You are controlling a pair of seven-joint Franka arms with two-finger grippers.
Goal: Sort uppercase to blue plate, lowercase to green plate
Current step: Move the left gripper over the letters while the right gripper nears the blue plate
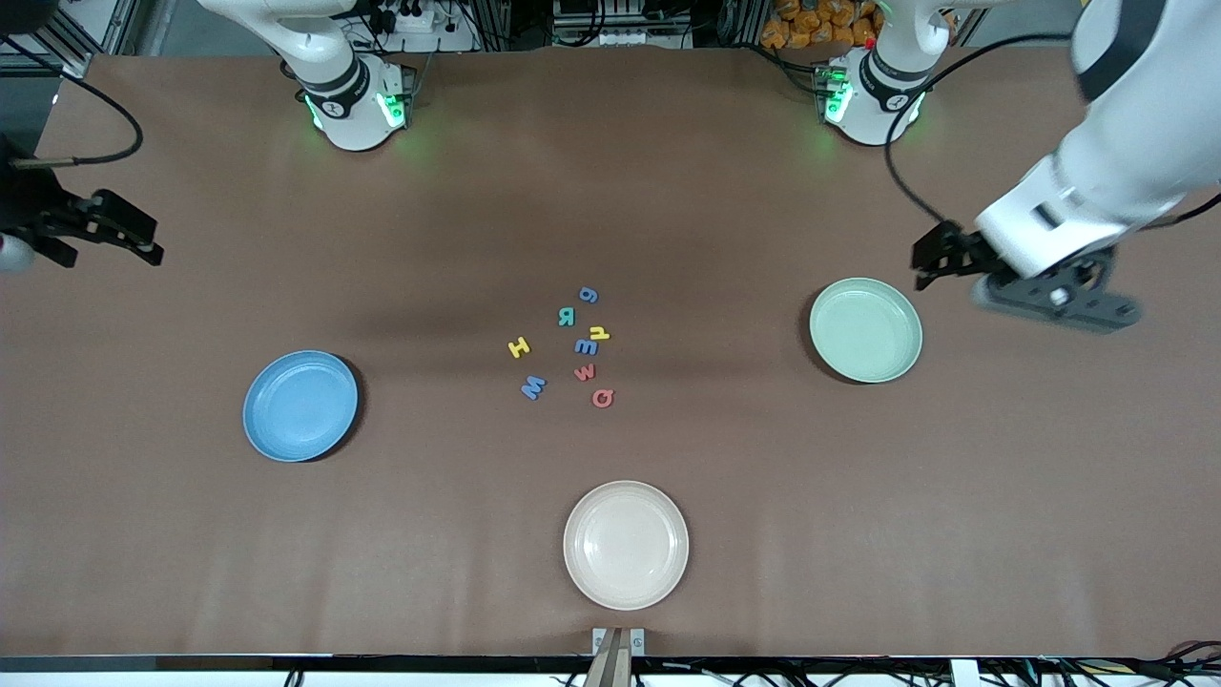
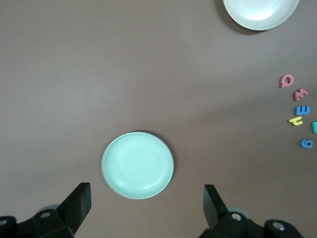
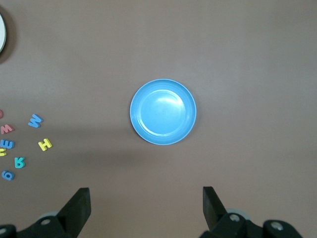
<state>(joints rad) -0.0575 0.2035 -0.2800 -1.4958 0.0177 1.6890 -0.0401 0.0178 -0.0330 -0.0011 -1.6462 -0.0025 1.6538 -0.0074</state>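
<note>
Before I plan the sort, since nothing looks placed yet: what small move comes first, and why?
Probably bring the open right gripper toward the blue M: it is a capital lying close to the blue plate, and all plates hold nothing.

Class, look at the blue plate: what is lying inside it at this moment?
Nothing lies in the blue plate; its whole bowl shows bare in the front and right wrist views. All the foam letters lie on the table between the plates.
</note>
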